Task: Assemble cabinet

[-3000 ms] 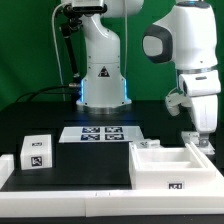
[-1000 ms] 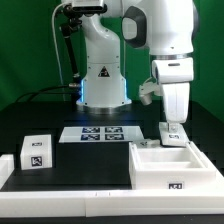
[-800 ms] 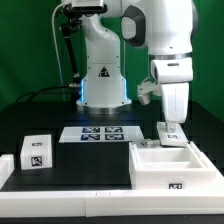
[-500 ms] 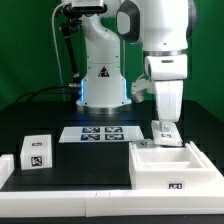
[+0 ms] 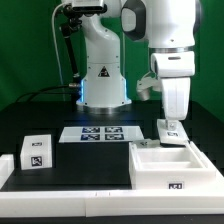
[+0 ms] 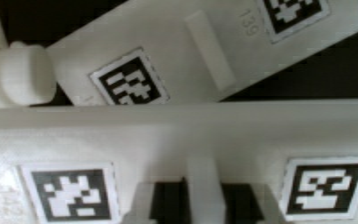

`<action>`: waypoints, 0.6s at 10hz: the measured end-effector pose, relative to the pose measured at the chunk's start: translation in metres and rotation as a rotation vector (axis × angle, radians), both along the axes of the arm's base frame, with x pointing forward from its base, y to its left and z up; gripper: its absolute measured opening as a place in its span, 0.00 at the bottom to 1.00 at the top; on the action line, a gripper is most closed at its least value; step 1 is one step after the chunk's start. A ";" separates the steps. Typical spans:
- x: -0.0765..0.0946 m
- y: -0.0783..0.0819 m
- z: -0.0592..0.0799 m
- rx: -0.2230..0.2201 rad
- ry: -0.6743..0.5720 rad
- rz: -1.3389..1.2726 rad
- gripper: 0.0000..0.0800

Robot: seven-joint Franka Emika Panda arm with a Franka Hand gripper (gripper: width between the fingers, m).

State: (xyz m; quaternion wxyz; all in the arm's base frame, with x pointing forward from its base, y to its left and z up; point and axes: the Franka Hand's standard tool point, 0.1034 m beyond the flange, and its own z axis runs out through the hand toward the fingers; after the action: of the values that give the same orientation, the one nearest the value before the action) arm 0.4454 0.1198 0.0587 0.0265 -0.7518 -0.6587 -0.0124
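Note:
The white box-like cabinet body lies open side up at the front of the exterior view's right, with a tag on its front wall. My gripper hangs just above its far rim, shut on a white tagged cabinet panel that it holds roughly flat. In the blurred wrist view the gripper sits at the middle of that held panel, with a tag on each side. Beyond it, another white tagged cabinet surface runs diagonally. Whether the panel touches the body is hidden.
The marker board lies in front of the robot base. A small white tagged cube stands at the exterior view's left. A low white part lies at the front left edge.
Over three seconds the arm carried the panel from the far right to above the cabinet's far rim. In the last half second it shifted slightly back to the right.

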 end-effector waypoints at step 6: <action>0.008 -0.010 0.002 0.000 -0.007 -0.003 0.09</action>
State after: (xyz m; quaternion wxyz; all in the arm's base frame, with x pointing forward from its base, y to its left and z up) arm 0.4529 0.1098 0.0610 0.0243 -0.7528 -0.6576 -0.0154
